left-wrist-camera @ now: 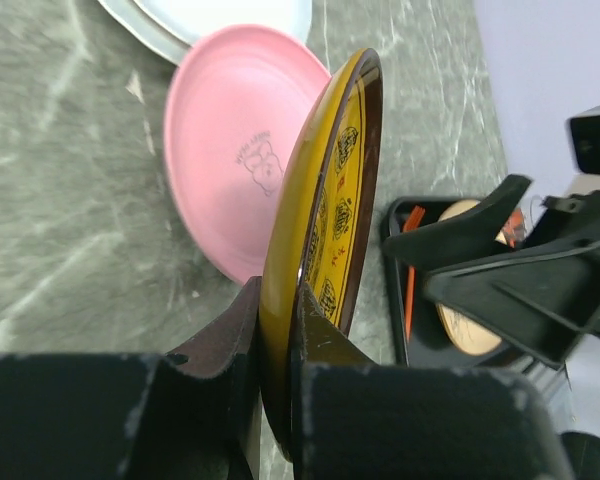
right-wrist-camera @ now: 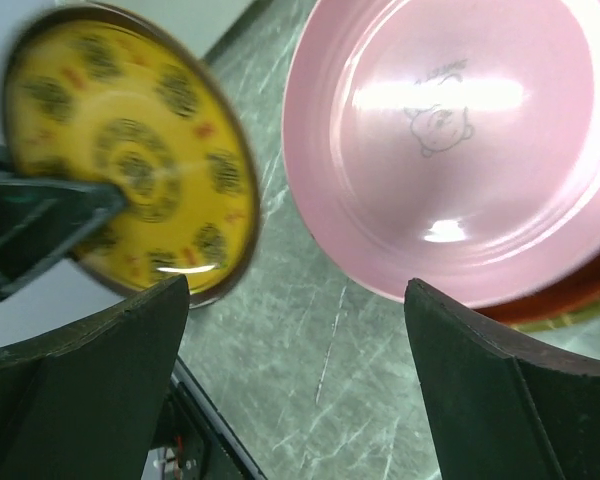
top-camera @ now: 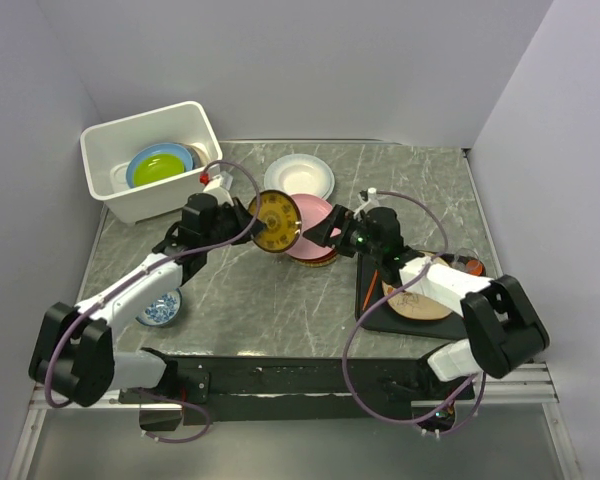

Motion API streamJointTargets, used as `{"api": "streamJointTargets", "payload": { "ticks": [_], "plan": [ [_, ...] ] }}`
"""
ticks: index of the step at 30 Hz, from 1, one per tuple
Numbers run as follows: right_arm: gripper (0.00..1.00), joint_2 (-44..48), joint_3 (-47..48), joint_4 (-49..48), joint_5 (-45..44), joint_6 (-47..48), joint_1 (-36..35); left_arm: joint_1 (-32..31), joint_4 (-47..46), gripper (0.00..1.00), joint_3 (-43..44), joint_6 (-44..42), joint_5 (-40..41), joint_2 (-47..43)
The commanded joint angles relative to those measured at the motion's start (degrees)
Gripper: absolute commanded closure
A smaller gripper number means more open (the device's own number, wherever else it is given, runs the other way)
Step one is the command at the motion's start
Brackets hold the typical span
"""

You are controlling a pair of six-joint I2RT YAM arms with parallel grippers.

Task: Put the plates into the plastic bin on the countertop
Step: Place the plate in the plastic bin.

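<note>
Overhead and wrist views of 2 arms at a grey-green marbled tabletop (top-camera: 260, 290).

**Left arm.** The left end effector (top-camera: 252, 222) (left-wrist-camera: 278, 330) is clamped on the rim of the yellow patterned plate (top-camera: 276, 222) (left-wrist-camera: 330, 200) (right-wrist-camera: 130, 170). In the left wrist view 1 finger presses each face of the rim. The plate stands on edge, clear of the tabletop, near the middle of the scene. Its patterned face is turned toward the right arm.

**Right arm.** The right end effector (top-camera: 325, 232) (right-wrist-camera: 295, 295) has its 2 fingers spread wide and grips nothing. In the right wrist view, bare tabletop and the near edge of the pink plate (top-camera: 315, 212) (left-wrist-camera: 240, 170) (right-wrist-camera: 460, 150) lie between the fingers.

**Plates on the tabletop.** The pink plate lies flat, face up, just beside the held yellow plate. A small cartoon figure is printed at its centre. It is the top of a short stack; the rim of a red-orange plate (right-wrist-camera: 580, 297) shows beneath it. A white plate (top-camera: 300, 175) (left-wrist-camera: 230, 15) lies flat just behind the stack.

**Bin.** The white plastic bin (top-camera: 155, 203) sits at the far left corner of the tabletop, well apart from the held plate. It holds a green plate (top-camera: 160, 168) resting on a light blue plate (top-camera: 135, 172).

**Other items.** A black tray (top-camera: 380, 318) at the near right carries a cream plate (top-camera: 417, 300), partly hidden by the right arm. A small blue-and-white bowl (top-camera: 161, 308) sits at the near left, beside the left arm.
</note>
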State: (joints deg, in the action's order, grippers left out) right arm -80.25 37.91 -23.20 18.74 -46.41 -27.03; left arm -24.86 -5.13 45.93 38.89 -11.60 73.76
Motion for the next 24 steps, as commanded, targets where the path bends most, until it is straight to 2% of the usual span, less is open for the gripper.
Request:
{"api": "streamJointTargets", "payload": {
  "ticks": [1,5,11,18,24],
  "plan": [
    [0.05,-3.59,4.89,-3.34,0.85,0.45,-1.89,0.78,2.66,0.99,-1.1,-1.89,3.42,-4.58],
    [0.05,-4.74,4.81,-3.78,1.12,0.18,-1.98,1.31,3.45,0.99,-1.55,-1.89,4.3,-5.73],
    [0.04,-0.53,1.29,-2.12,-1.34,1.15,-1.98,1.4,1.7,0.99,0.03,-1.72,1.4,-2.58],
    [0.04,9.12,-5.56,0.52,-5.46,0.88,-1.89,1.48,-0.41,0.99,3.8,-2.24,-1.85,2.26],
    [0.02,17.14,-10.39,4.56,-10.12,1.85,-1.89,2.01,1.96,0.99,9.17,-3.65,-2.29,4.64]
  ]
}}
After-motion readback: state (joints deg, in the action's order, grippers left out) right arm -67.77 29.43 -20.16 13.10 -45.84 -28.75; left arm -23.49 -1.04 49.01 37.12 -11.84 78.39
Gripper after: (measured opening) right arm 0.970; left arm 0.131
